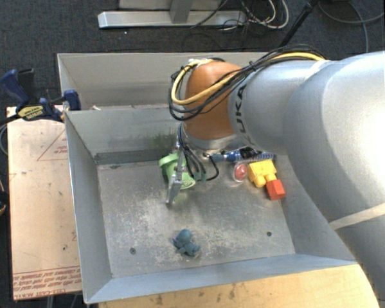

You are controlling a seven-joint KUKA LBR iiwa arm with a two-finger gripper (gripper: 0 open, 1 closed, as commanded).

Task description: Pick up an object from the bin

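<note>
My gripper (173, 196) hangs below the arm's orange cover, its tip close to the bin floor left of the middle. A light green thing (169, 162) lies right against the gripper's upper part, partly hidden behind it; whether it is held cannot be told. A small blue-grey crumpled lump (186, 242) sits on the floor in front of the gripper, apart from it.
To the right of the gripper, under the arm, lie a red round thing (240, 172), a yellow block (261, 172) and an orange block (275, 189). The arm covers the bin's right side. The far left of the floor is bare metal.
</note>
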